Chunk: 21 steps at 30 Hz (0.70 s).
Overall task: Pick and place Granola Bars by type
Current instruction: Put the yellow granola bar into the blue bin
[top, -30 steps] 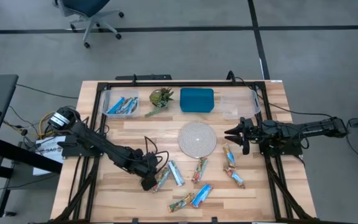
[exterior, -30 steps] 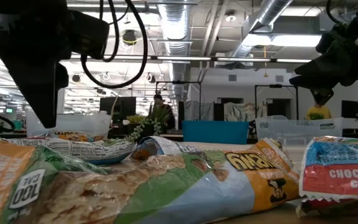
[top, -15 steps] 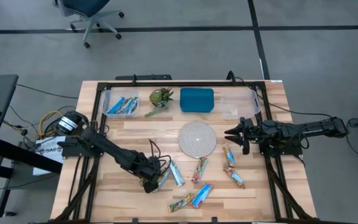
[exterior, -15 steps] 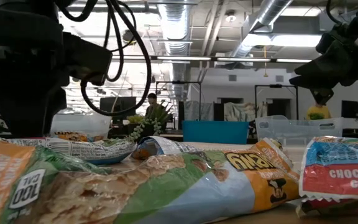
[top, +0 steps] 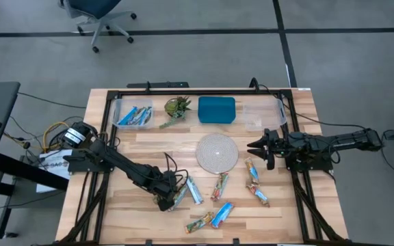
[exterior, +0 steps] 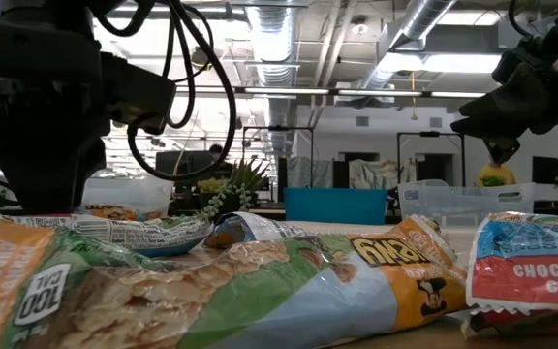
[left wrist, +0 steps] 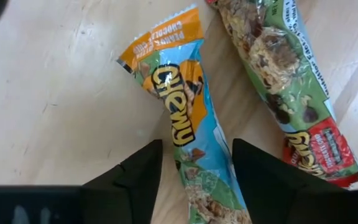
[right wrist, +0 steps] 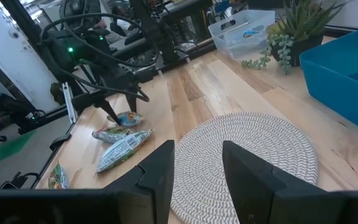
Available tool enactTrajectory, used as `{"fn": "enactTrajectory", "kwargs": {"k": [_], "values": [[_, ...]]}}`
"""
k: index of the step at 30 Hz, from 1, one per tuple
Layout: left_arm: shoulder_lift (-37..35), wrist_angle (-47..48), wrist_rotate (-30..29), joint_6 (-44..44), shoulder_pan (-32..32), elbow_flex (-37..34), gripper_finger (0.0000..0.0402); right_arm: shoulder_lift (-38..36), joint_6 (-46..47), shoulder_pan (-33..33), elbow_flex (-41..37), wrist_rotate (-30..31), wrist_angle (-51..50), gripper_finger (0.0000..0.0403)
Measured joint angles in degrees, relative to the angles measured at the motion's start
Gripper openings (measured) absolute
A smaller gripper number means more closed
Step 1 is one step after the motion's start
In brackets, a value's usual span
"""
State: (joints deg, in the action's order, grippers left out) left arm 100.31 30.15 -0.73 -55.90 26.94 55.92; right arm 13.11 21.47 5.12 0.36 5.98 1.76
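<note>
Several wrapped granola bars lie flat on the wooden table (top: 142, 150). My left gripper (top: 164, 202) points down at the near left, open. Its two fingers stand either side of an orange, blue and green Chewy bar (left wrist: 179, 124), near that bar's middle, with small gaps showing. A green bar with a red end (left wrist: 284, 74) lies right beside it. More bars lie at the near middle (top: 222, 214) and right (top: 252, 171). Blue bars fill a clear bin (top: 133, 115) at the far left. My right gripper (top: 255, 145) waits open at the table's right, level, above the table.
Along the far edge stand a green plant (top: 177, 108), a blue box (top: 217, 109) and a clear bin (top: 260, 115). A round woven mat (top: 217, 152) lies mid-table. Bare wood lies between the mat and the left bin. An office chair (top: 98, 14) stands beyond the table.
My left gripper has come down onto the orange-ended bar and shifted slightly toward the table's right, then held still. The bars have not moved.
</note>
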Motion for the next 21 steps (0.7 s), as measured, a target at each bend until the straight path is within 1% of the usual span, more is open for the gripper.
{"fn": "enactTrajectory", "kwargs": {"k": [7,10,16,21], "values": [[0.04,0.32,-0.20,-0.16,-0.10,-0.03,0.0136,0.00,-0.01,0.01,-0.02,0.00,-0.01,0.0127],[0.04,0.33,-0.22,-0.18,-0.11,-0.04,0.0122,0.00,-0.02,-0.01,0.00,0.00,0.00,0.0127],[-0.15,-0.54,0.45,-0.29,-0.71,0.22,0.0113,0.00,0.00,0.01,-0.01,0.00,0.00,0.0127],[-0.96,-0.91,-0.54,-0.01,-1.54,1.18,0.0113,0.01,-0.01,0.01,-0.02,0.00,0.00,0.0127]]}}
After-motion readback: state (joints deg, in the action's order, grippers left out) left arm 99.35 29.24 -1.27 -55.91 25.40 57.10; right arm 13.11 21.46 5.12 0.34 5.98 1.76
